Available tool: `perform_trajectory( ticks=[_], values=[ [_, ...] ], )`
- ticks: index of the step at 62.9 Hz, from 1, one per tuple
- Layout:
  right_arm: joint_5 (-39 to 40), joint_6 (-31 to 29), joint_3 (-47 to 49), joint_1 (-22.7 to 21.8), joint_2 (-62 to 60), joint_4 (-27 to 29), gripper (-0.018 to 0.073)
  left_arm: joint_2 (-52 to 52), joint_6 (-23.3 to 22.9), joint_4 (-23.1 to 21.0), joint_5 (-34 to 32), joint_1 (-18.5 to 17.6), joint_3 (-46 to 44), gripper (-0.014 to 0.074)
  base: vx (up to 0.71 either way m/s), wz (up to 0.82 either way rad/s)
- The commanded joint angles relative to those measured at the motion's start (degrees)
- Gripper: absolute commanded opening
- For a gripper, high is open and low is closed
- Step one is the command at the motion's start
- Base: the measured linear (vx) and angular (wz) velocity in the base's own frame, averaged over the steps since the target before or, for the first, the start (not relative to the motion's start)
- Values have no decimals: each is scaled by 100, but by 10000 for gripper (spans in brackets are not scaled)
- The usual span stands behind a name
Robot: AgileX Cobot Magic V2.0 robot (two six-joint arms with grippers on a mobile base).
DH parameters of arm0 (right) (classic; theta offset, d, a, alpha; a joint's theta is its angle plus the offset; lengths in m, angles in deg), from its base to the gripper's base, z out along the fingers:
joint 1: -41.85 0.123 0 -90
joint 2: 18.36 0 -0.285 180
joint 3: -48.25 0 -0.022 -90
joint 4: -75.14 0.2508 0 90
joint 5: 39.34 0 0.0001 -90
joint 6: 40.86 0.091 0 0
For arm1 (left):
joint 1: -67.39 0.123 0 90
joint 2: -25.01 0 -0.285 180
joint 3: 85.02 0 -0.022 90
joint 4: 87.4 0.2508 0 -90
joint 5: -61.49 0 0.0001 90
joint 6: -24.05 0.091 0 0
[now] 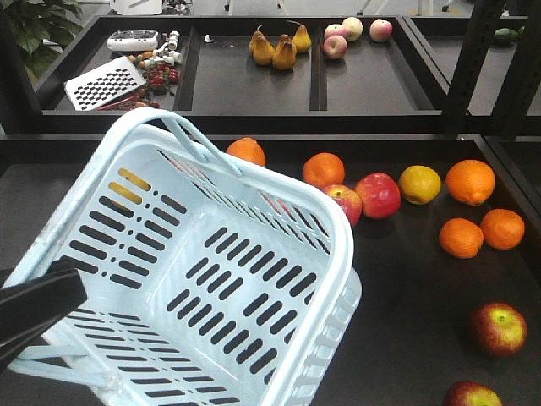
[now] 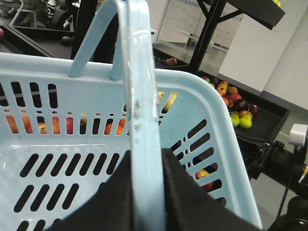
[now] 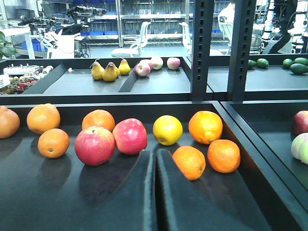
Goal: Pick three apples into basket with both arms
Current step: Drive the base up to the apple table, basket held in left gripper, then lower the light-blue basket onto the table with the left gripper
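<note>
The pale blue basket (image 1: 279,220) hangs tilted over the left of the table, and I see no fruit inside it. My left gripper (image 2: 144,156) is shut on the basket's swing handle (image 2: 139,96); its black finger shows at the lower left (image 1: 59,292). One streaked apple (image 1: 342,201) lies just past the basket's rim, beside a glossy red apple (image 1: 379,194). Two more dark-red apples (image 1: 499,328) (image 1: 471,395) lie at the front right. My right gripper (image 3: 154,154) is shut on nothing, low over the table, well short of the streaked apple (image 3: 95,145).
Oranges (image 1: 470,181) (image 1: 461,238) (image 1: 502,228) (image 1: 323,169) and a yellow fruit (image 1: 420,183) are scattered across the table. Another orange (image 3: 189,162) sits well beyond the right fingers. The back shelf holds pears (image 1: 275,49), pale pink fruits (image 1: 353,32) and a grater (image 1: 106,83). A raised edge (image 3: 240,139) bounds the right side.
</note>
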Motion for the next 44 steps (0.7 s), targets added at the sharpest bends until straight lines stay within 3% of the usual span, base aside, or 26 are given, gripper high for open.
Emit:
perform_trajectory(
  ticks=[1, 26, 44],
  values=[
    [441, -17, -81, -19, -70, -39, -4, -5, -63, 279, 205, -19, -167, -6, 0, 0],
    [441, -17, -81, -19, -70, -39, -4, -65, -8, 36, -173, -19, -167, -6, 0, 0],
    [441, -17, -81, -19, -70, -39, -4, -1108, 797, 141, -545, -19, -744, -6, 0, 0]
  ],
)
